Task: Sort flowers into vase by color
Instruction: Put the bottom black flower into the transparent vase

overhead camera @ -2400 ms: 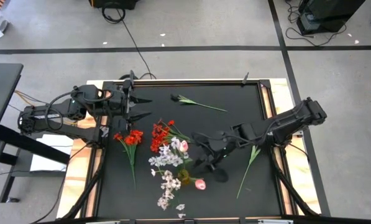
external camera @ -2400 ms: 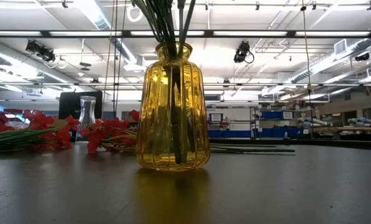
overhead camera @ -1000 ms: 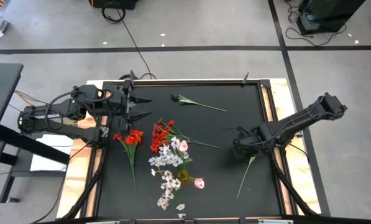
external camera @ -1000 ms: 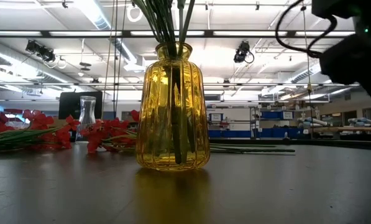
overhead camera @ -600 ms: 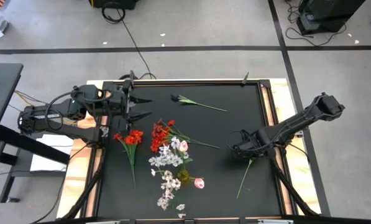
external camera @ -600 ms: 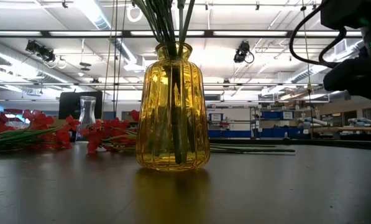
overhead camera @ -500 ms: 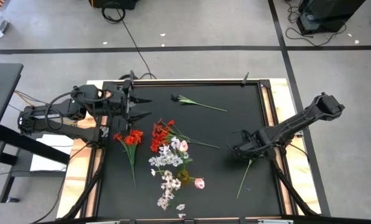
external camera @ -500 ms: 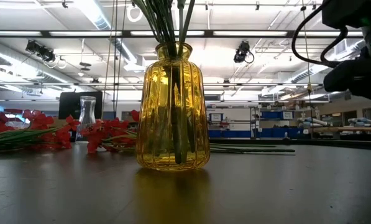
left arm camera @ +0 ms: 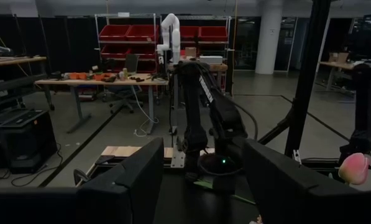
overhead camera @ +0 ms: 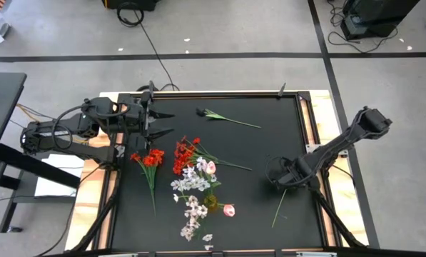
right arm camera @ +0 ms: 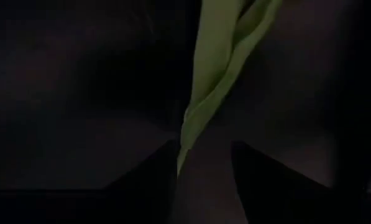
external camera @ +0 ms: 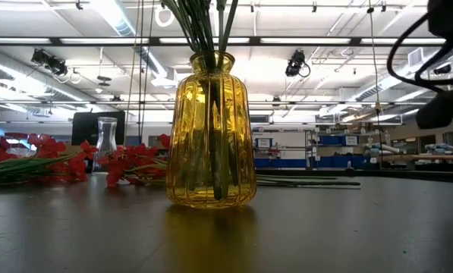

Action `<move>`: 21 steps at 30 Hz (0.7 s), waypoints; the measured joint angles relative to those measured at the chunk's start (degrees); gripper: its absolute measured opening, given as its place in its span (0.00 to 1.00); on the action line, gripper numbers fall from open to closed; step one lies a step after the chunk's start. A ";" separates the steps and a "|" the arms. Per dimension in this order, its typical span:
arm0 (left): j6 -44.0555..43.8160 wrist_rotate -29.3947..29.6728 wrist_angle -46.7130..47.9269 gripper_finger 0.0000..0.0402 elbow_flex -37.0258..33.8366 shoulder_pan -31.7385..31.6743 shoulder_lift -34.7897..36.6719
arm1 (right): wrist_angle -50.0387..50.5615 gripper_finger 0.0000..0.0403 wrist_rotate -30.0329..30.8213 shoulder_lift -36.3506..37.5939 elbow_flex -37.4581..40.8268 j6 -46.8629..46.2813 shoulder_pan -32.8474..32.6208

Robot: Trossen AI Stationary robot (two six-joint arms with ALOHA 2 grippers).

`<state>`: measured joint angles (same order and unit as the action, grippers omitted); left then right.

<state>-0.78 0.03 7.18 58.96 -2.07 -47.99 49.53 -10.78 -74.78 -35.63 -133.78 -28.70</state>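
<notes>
Flowers [overhead camera: 192,187]: white-lilac sprays and pink tulips upright in amber vase [external camera: 211,133], mid-bench [overhead camera: 255,143]; red clusters [overhead camera: 150,158] lying loose beside, seemingly unsorted.
Right gripper [overhead camera: 278,175]: low over leafy stem [overhead camera: 281,202], fingers [right arm camera: 260,180] apart, straddling leaf [right arm camera: 213,68], likely lining up a grasp.
Left gripper [overhead camera: 166,122]: open, idle at far-left edge.
Hidden: blossoms cut off in low view.

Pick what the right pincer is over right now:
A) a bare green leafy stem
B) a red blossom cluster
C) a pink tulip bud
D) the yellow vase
A: the right pincer sits over the upper end of the bare green leafy stem at the table's right side, and its wrist view shows green leaves between its fingers.
</notes>
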 joint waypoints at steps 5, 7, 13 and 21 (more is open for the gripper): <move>0.00 0.00 0.02 0.55 0.00 0.00 0.00 | -4.87 0.40 2.85 -1.90 1.05 -0.15 -0.19; 0.00 0.00 0.00 0.55 0.00 0.00 0.00 | -6.06 0.40 3.74 -2.64 1.09 0.00 -0.03; 0.00 0.00 0.02 0.55 0.00 0.01 0.00 | -6.44 0.35 4.01 -5.53 0.79 0.48 -0.09; 0.00 0.00 0.00 0.55 0.00 0.01 0.00 | -7.52 0.17 5.91 -6.28 0.76 0.90 -0.27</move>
<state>-0.78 0.03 7.18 58.96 -2.05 -47.99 42.01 -4.86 -81.06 -34.87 -132.88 -28.97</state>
